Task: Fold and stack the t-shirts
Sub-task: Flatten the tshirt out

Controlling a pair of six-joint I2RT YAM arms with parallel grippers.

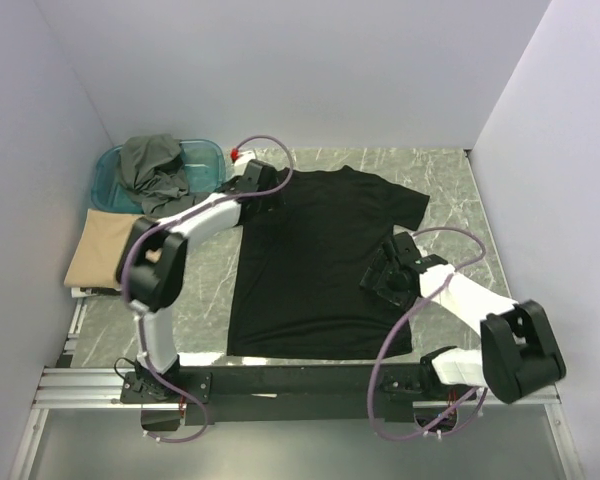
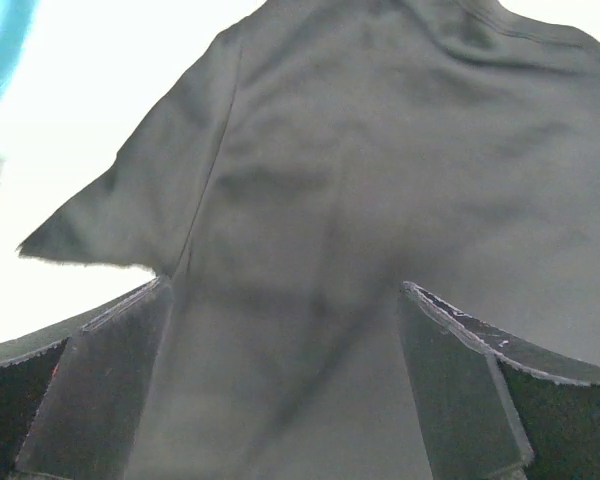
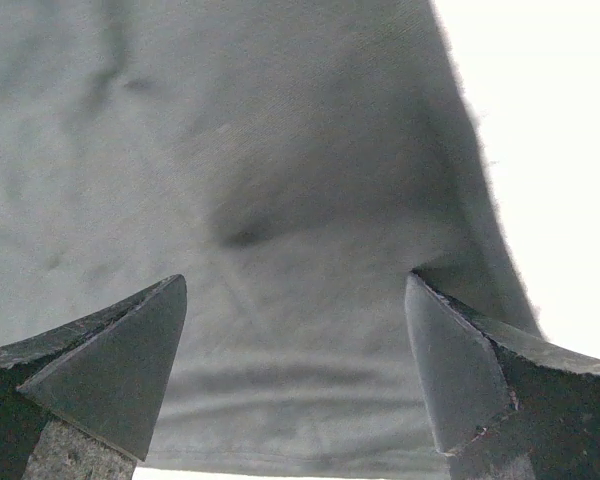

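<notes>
**Lining up both grippers for the first fold of the black shirt**

Nearest the arm bases, the black t-shirt [image 1: 320, 270] lies spread flat, its hem toward the robot and its collar toward the back wall. It covers the middle of the marbled table [image 1: 450, 190].

The right gripper [image 1: 380, 275] hovers over the shirt's right side, about midway up the body. Its wrist view shows the jaws spread wide with only flat cloth below and nothing pinched between them. The shirt's side edge runs just past the right finger [image 3: 480, 380].

Farther back, the left gripper [image 1: 278, 186] is higher up, over the shirt's left shoulder. It too is released, with the jaws wide apart. In its wrist view the left sleeve fans out ahead and to the left, and the collar seam is at the top.

The step in hand looks like taking hold for a lengthwise fold. To do it well, each gripper would probably want to come down on an outer edge rather than on the middle of the cloth. It should pinch both layers there and lift only enough to clear the table. The two arms should then travel together so the fold line stays straight. The right gripper looks to be set a little inside the edge, so a small outward shift may help.

At the far left, the tan-beige t-shirt [image 1: 100, 250] lies folded on the table. Behind it, the dark grey-olive t-shirt [image 1: 152, 165] is bunched in the teal tub [image 1: 208, 160], not yet folded.
</notes>
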